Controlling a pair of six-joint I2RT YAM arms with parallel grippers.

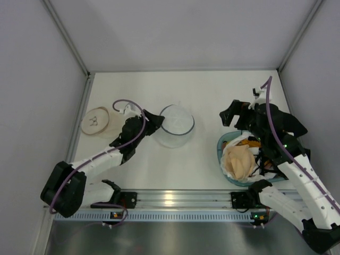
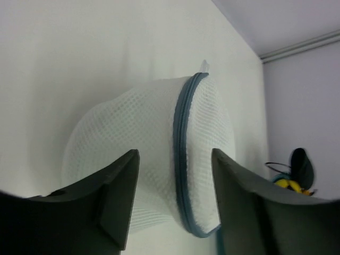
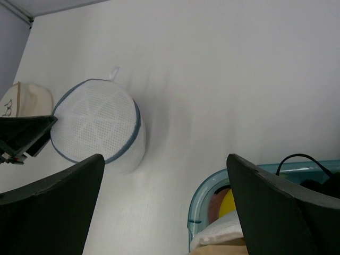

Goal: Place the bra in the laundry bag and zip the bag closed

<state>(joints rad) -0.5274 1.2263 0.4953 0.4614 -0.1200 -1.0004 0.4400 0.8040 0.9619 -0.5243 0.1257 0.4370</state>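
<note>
Mesh laundry bag (image 1: 177, 126) sits at centre frame in the top view. The left arm reaches low across the table from the lower left, its left gripper (image 1: 155, 122) parted just beside the bag's left wall. The right arm is folded at the right, its right gripper (image 1: 234, 113) spread wide above the blue basket (image 1: 222, 146) holding a beige bra (image 1: 238, 162).
</note>
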